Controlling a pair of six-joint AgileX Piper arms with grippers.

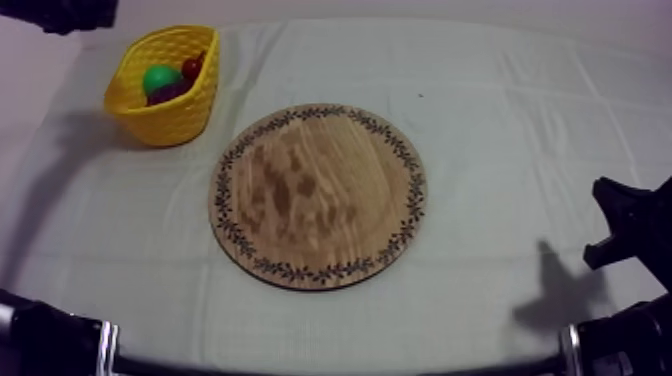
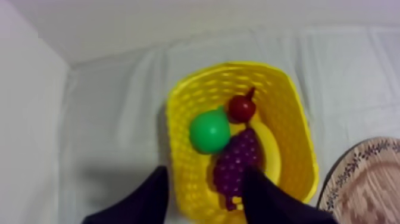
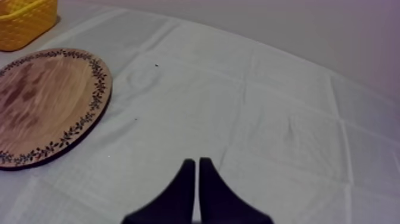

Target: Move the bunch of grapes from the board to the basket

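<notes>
1. The wooden board (image 1: 318,196) lies flat in the middle of the table. Its face is bare and there is open cloth (image 1: 520,120) all round it. The widest free stretch runs to the right, toward the right arm.
2. The yellow basket (image 1: 165,85) stands at the far left corner, apart from the board's rim. It is close to the cloth's left edge, where a pale upright surface (image 2: 30,119) rises beside it.
3. The bunch of grapes (image 2: 237,161) lies inside the basket, toward the wall nearest the left gripper. It touches a round green fruit (image 2: 209,132), and a small red fruit (image 2: 242,108) sits just beyond them.
4. The left gripper (image 2: 205,173) hangs over the basket's near side with its fingers spread wide and gripping nothing. One finger is outside the basket wall and the other is over the low end of the grapes.
5. The right gripper (image 3: 194,162) sits low at the right side over bare cloth, well apart from the board. Its fingers are pressed together with nothing between them.
6. A ring of dark leafy sprigs runs round the board's rim. The cloth shows fold creases in a loose grid.
</notes>
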